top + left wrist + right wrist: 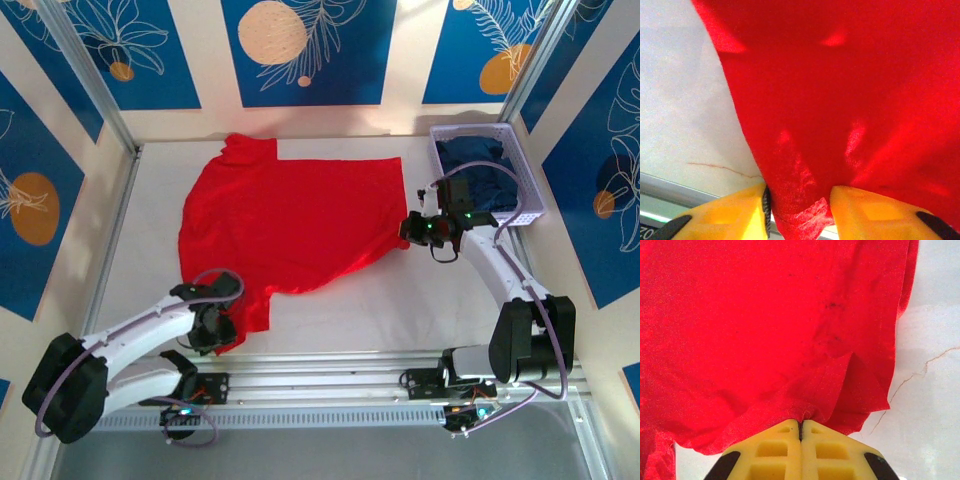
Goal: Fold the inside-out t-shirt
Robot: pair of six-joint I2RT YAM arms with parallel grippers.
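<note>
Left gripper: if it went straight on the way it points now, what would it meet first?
The t-shirt. Its red cloth sits between the fingers of the left gripper, and more of it lies straight ahead. Depth beyond that is unclear.

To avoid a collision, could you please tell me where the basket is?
In the top view, the basket sits at the far right corner of the table, just beyond the right gripper and right of the t-shirt.
</note>
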